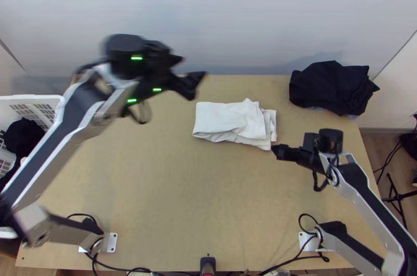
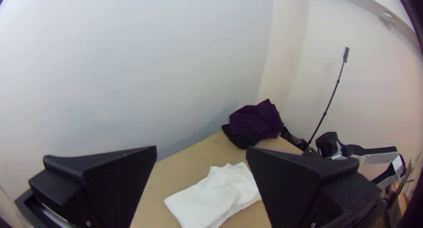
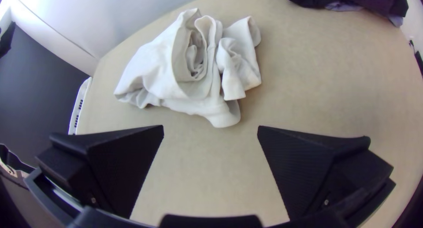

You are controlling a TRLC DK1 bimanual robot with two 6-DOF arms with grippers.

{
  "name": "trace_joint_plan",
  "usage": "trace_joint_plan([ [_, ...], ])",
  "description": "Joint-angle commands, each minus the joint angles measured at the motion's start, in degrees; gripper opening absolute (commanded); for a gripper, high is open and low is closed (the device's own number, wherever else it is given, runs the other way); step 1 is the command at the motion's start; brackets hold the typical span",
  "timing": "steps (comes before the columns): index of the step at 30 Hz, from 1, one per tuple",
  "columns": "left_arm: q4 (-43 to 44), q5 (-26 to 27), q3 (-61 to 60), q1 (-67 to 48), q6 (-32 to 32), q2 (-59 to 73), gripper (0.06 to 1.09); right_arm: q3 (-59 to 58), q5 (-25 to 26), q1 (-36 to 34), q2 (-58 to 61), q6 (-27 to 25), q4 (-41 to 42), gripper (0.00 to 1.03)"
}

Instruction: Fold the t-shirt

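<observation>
Two base plates [image 1: 111,242] on the wooden table [image 1: 156,198], at the lower left and lower right of the top view. Farther up, right of centre, the right gripper [image 1: 274,150], pointing left, just beside the lower right corner of the white t-shirt [image 1: 224,119]. Has jaws wide apart and released, with bare tabletop between in the right wrist view. Next, just above the frame's middle, the t-shirt itself, lying flat in a folded, rather rumpled bundle. Shows loose, stacked layers at the right end, plus a small turned-over part alongside the main bundle in the right wrist view. At the left edge, a white basket [image 1: 31,98] with black cloth [image 1: 23,135] inside. Above and left of the t-shirt, at upper left of centre, the left gripper [image 1: 193,66], raised, with jaws parted and released too. Farthest, at upper right, a bunched dark garment [image 1: 328,88] near the table's corner, with paler fabric peeking out underneath, and the pale wall [image 1: 234,15] behind.
</observation>
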Motion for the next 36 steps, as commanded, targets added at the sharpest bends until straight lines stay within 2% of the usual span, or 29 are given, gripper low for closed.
trace_joint_plan([
  [1, -6.59, -0.61, -6.41, 10.72, -1.67, -10.46, 1.04, 3.49, -1.28, -0.51, 12.99, 0.49, 5.89, 0.99],
  [5, -7.82, -0.61, -15.82, 15.64, -4.05, -18.46, 1.04, 5.69, -1.28, 0.28, 18.26, 0.49, 9.75, 0.99],
  [12, -7.64, -0.52, -29.79, 18.54, -4.31, -30.68, 1.04, 10.87, -1.28, 1.51, 29.51, -0.21, 10.46, 0.99],
  [23, -10.36, 0.00, -42.71, 22.32, -4.31, -41.84, 1.04, 18.96, -1.28, 6.61, 39.62, 0.93, 11.16, 0.99],
  [27, -10.45, 0.00, -46.49, 23.55, -4.22, -44.56, 1.04, 25.11, -1.19, 8.45, 44.10, 3.48, 11.16, 0.98],
  [29, -10.54, 0.00, -47.55, 24.34, -4.22, -45.27, 1.04, 28.71, -0.75, 9.24, 45.95, 3.39, 11.16, 0.79],
  [30, -10.72, 0.00, -47.99, 24.78, -4.22, -45.44, 1.04, 30.38, -0.23, 9.51, 46.65, 3.31, 11.16, 0.61],
  [32, -11.24, 0.00, -48.78, 24.95, -4.22, -45.79, 1.04, 33.02, -0.14, 9.59, 46.83, 1.99, 10.90, 0.18],
  [33, -11.42, 0.00, -49.13, 24.95, -4.22, -45.97, 1.04, 33.64, 0.30, 9.59, 46.56, 1.37, 10.46, 0.02],
  [36, -11.33, 0.00, -49.92, 25.13, -4.22, -46.50, 1.04, 33.11, 0.74, 8.80, 44.10, 0.93, 9.75, 0.03],
])
